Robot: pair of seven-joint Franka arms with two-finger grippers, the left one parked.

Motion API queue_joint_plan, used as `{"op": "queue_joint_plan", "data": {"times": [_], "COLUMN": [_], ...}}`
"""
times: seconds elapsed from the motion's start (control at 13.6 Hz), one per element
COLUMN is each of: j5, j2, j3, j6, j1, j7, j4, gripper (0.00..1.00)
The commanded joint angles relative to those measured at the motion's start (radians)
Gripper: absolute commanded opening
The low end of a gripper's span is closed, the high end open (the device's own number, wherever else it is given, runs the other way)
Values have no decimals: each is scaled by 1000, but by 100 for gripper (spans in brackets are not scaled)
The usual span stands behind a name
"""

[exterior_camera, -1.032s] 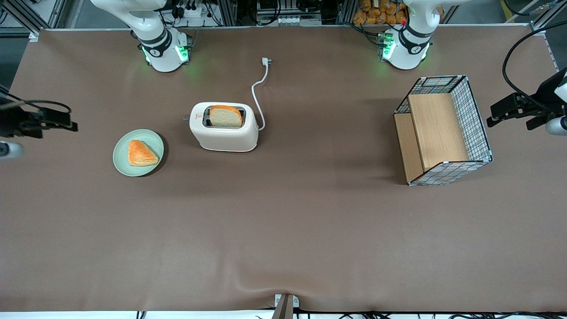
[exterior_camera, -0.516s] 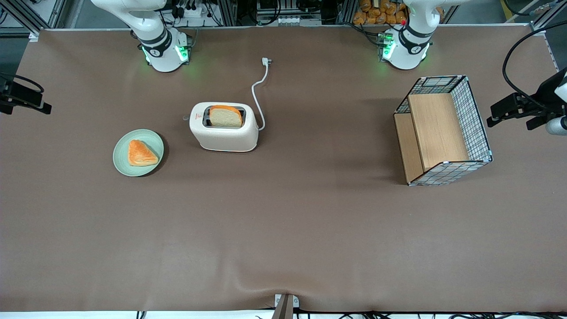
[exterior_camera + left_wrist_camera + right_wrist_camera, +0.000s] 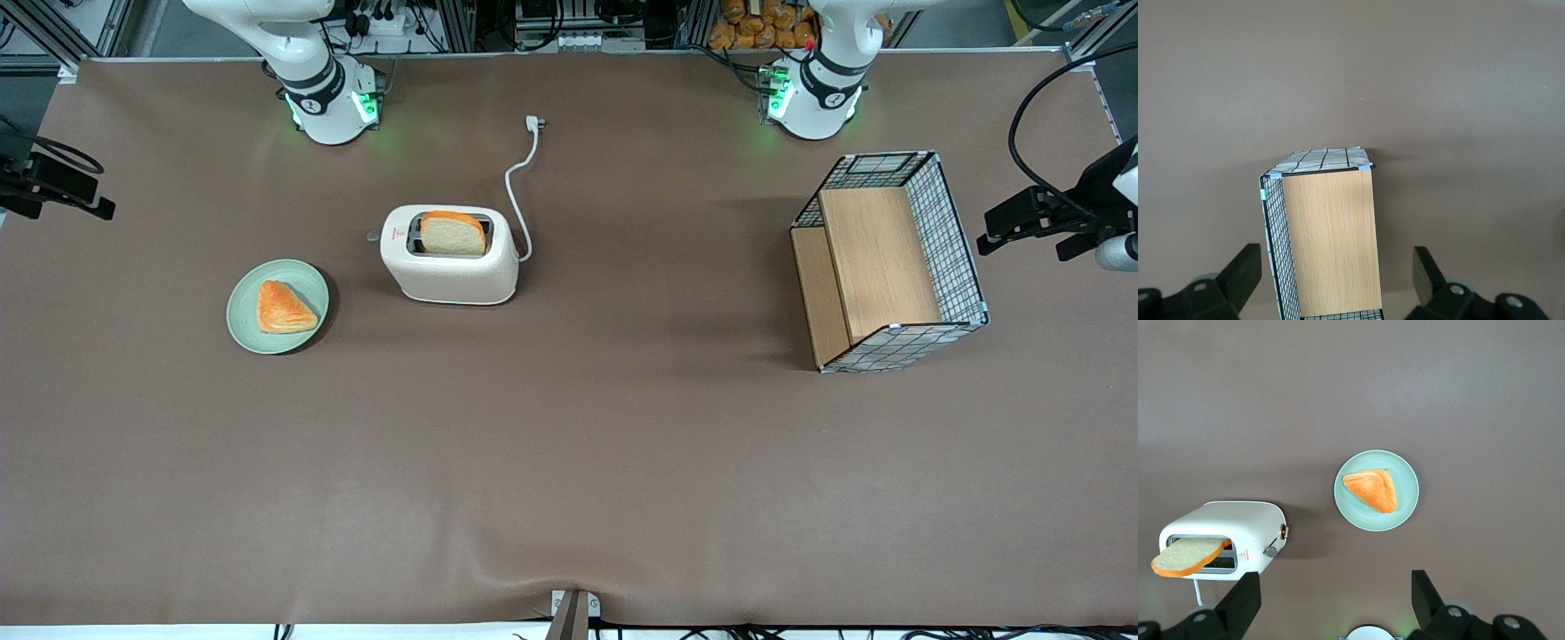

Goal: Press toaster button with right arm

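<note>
Toaster (image 3: 450, 262) stands mid-surface with bread (image 3: 453, 233) in a slot, its button (image 3: 373, 236) untouched on the end facing the plate (image 3: 277, 307), while the claw (image 3: 1336, 605), spread wide, hovers well apart, so the approach has yet to begin.
</note>
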Motion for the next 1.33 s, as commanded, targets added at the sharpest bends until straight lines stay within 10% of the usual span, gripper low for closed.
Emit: {"op": "queue_joint_plan", "data": {"times": [0.0,1.25], "j5": [-24,-72], "j2": [-28,1], "j3": [9,17], "j6": [22,16], "j1": [-2,10], "j7": [23,17], "j4": [-33,21], "gripper": [100,100]}}
